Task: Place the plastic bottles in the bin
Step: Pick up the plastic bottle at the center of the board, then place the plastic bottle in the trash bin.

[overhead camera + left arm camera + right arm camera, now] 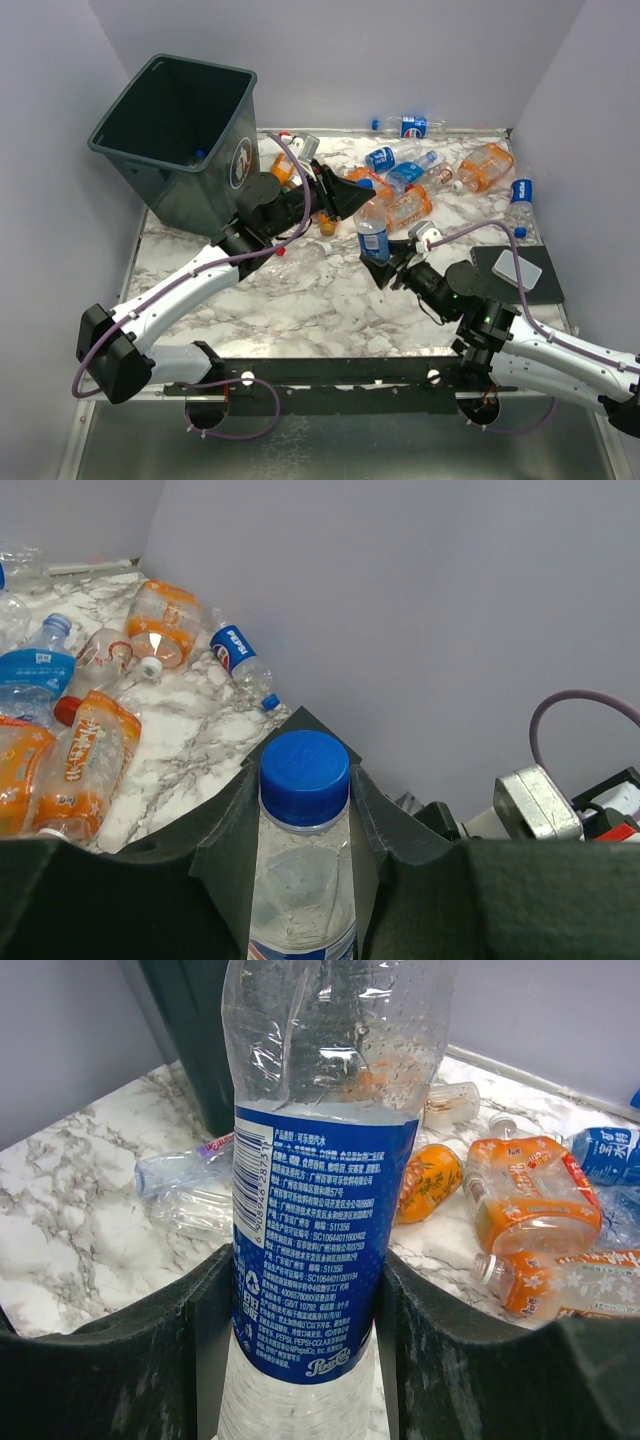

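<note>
Ok so the left claw [303, 780] is pinched in narrow on a blue-capped bottle [372, 238], pads snug against the shoulders just under the cap. The right claw [300, 1290] is clamped around the blue label of what looks like the same bottle, holding it upright off the counter [300, 300]. Looks like a mid-air handoff to me.

What could go wrong: with both claws on one thin bottle, if either arm pulls off-line the plastic buckles or twists out of a grip. If the right one lets go before the left has a proper bite, the bottle drops and rolls. A grip that high near the cap also means the body can swing on the way over.

Room-wise: the bin [190, 200] stands upright at the far left, mouth facing up, its logo wall just beside the left wrist, so lifting over the rim is tight. The rest of the bottles, like the orange ones [485, 165], crowd the far side from beside the bin to the far right. The near middle of the counter is the open bit. Walls close in on three sides.
</note>
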Robot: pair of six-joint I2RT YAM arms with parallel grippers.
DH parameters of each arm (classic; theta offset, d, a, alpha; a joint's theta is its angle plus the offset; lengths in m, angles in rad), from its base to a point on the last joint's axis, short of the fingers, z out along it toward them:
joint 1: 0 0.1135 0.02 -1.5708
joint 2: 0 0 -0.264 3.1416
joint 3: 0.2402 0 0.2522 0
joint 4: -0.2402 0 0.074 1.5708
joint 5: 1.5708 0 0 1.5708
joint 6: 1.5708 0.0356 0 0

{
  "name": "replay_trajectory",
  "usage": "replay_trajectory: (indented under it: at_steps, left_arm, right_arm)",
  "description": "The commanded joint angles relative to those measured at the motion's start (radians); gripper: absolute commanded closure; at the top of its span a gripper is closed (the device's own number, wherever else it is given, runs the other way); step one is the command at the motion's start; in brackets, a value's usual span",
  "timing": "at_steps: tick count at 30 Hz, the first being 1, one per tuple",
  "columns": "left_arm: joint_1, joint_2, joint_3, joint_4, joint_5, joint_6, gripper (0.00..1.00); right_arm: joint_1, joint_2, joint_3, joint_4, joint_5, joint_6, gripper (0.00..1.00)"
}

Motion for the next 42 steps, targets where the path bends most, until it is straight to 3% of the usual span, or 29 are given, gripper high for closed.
replay_trajectory:
  at_steps: [1, 5, 8, 10, 11, 19, 25, 29, 35, 42]
  left_arm:
    - [-0.007, 0.012, 0.027, -0.010, 0.034, -0.007, 0.70]
    - [-0.007, 0.011, 0.026, -0.010, 0.035, 0.000, 0.82]
    - [-0.007, 0.010, 0.024, -0.012, 0.032, 0.012, 1.00]
    - [-0.008, 0.003, 0.020, -0.016, 0.019, 0.022, 1.00]
    - [-0.007, -0.004, 0.019, -0.018, 0.010, 0.030, 1.00]
    - [-0.008, -0.056, 0.064, -0.136, -0.117, 0.178, 1.00]
    - [-0.007, -0.124, 0.110, -0.221, -0.353, 0.385, 1.00]
    - [-0.007, -0.178, 0.129, -0.221, -0.459, 0.486, 1.00]
    - [-0.007, -0.230, 0.182, -0.220, -0.566, 0.599, 1.00]
    - [-0.007, -0.287, 0.161, -0.099, -0.736, 0.725, 1.00]
  right_arm:
    - [0.009, 0.004, 0.017, 0.007, 0.018, -0.010, 0.47]
    - [0.010, 0.009, 0.027, -0.007, 0.014, -0.005, 0.42]
    - [0.009, 0.021, 0.045, -0.041, 0.019, 0.015, 0.20]
    - [0.009, 0.025, 0.057, -0.061, 0.028, 0.043, 0.02]
    - [0.009, 0.023, 0.063, -0.071, 0.025, 0.052, 0.00]
    - [0.009, 0.053, 0.163, -0.184, -0.107, 0.177, 0.00]
    - [0.009, 0.182, 0.358, -0.348, -0.341, 0.267, 0.00]
    - [0.009, 0.183, 0.411, -0.360, -0.389, 0.294, 0.00]
    - [0.009, 0.115, 0.388, -0.324, -0.324, 0.295, 0.00]
    - [0.009, 0.047, 0.260, -0.254, -0.042, 0.303, 0.00]
